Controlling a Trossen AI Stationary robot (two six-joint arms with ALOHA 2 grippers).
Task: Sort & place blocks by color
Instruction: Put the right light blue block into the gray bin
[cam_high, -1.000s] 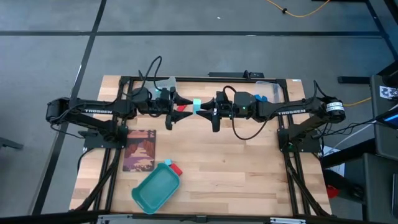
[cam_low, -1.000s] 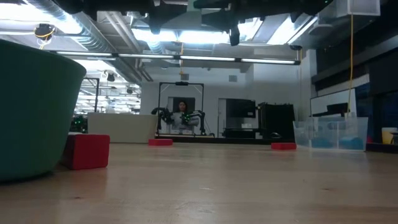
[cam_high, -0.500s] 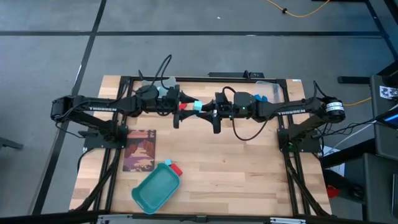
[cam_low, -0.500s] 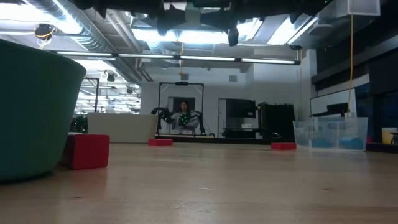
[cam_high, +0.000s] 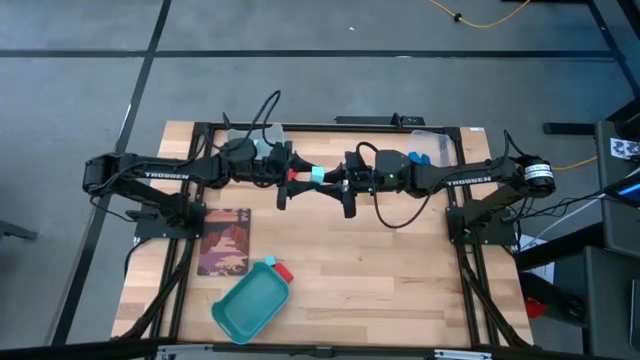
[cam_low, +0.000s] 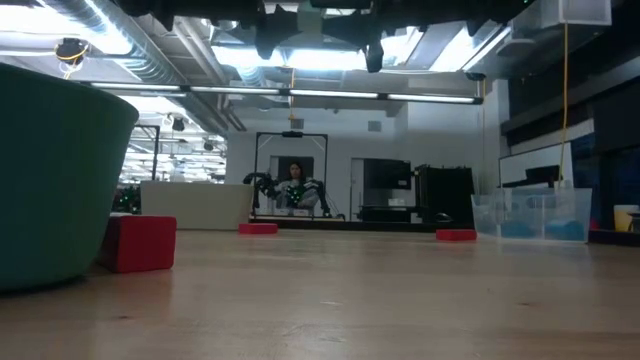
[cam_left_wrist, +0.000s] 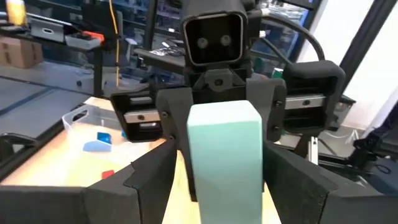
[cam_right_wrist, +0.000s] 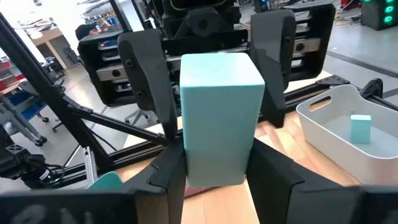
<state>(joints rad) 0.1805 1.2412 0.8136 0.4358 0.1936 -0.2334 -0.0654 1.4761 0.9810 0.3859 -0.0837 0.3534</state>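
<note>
High view: right gripper (cam_high: 330, 176) clamps light cyan block (cam_high: 317, 173) mid-air over table (cam_high: 400, 270), left gripper (cam_high: 298, 174) spread around its other end; low view: red block (cam_low: 140, 243) beside teal tray (cam_low: 55, 180); wrist views: fingers (cam_right_wrist: 146, 71) flank block, bin (cam_right_wrist: 345, 127) behind.

My two arms are matte black, each built of slim box-shaped links with white lettering along the forearm. Loose black cables loop over both wrists. My right arm (cam_high: 470, 178) has a silver round motor cap near its base. Each wrist carries a boxy black camera housing and flat, angular black fingers.
</note>
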